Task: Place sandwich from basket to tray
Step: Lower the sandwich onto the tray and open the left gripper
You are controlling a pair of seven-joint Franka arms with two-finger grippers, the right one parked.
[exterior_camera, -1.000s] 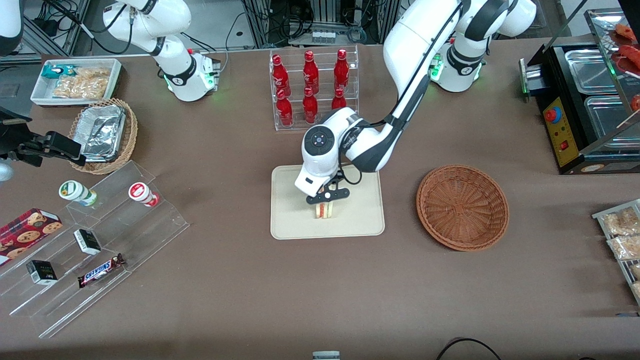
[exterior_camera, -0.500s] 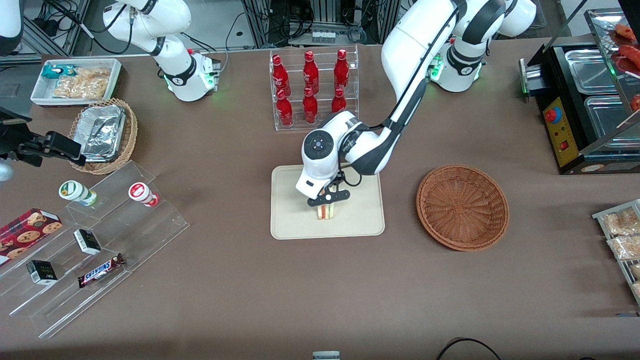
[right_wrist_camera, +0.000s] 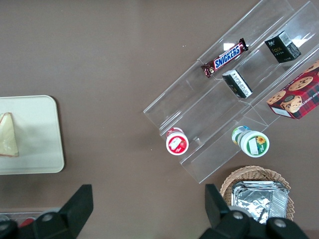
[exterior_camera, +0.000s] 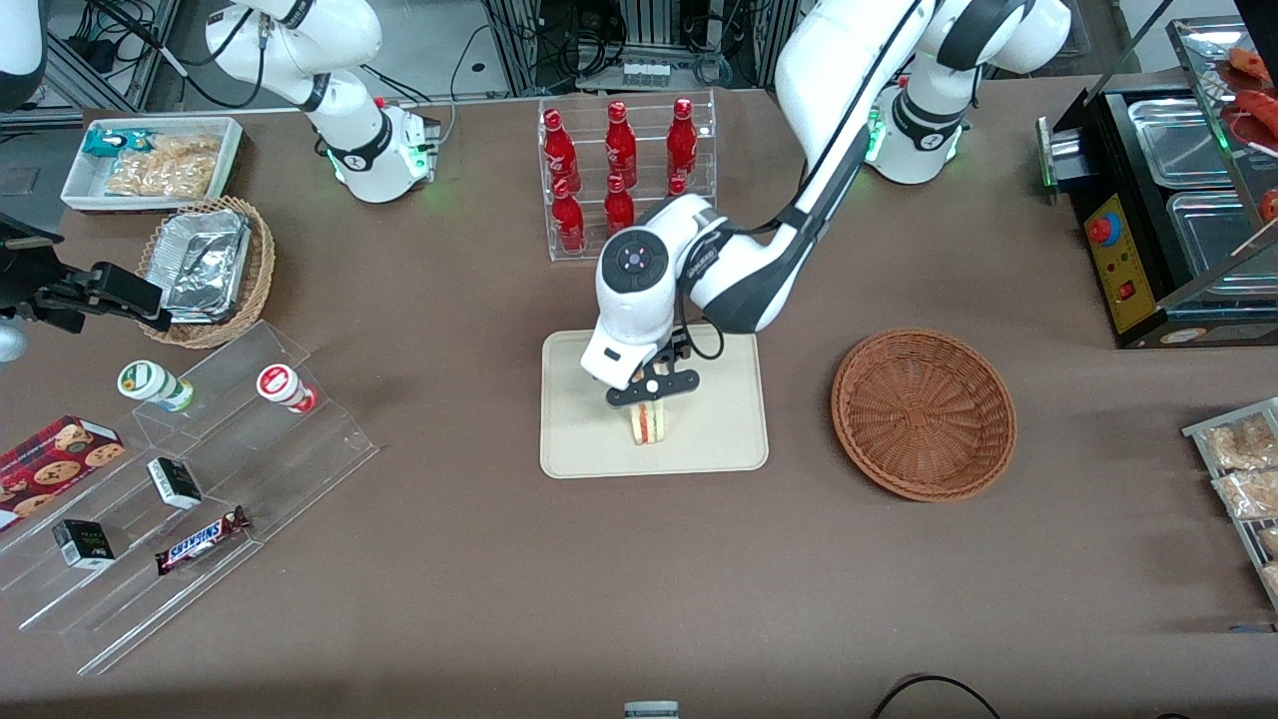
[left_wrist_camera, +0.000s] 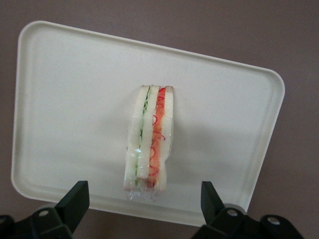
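The sandwich (exterior_camera: 650, 422) stands on its edge on the beige tray (exterior_camera: 589, 439), wrapped in clear film, with red and green filling showing. It also shows in the left wrist view (left_wrist_camera: 149, 138) on the tray (left_wrist_camera: 65, 99), and in the right wrist view (right_wrist_camera: 8, 135). My left gripper (exterior_camera: 653, 390) hangs just above the sandwich, fingers open and apart from it. In the left wrist view the gripper (left_wrist_camera: 144, 204) has its two fingers wide on either side, empty. The reddish-brown basket (exterior_camera: 925, 413) lies empty toward the working arm's end of the table.
A clear rack of red bottles (exterior_camera: 621, 170) stands farther from the camera than the tray. Clear stepped shelves with snacks (exterior_camera: 180, 479), a tan basket of foil trays (exterior_camera: 208, 268) and a white bin (exterior_camera: 150, 160) lie toward the parked arm's end. A black appliance (exterior_camera: 1158, 200) stands at the working arm's end.
My gripper has risen off the sandwich, which stays standing on the tray. The arm's wrist has lifted a little.
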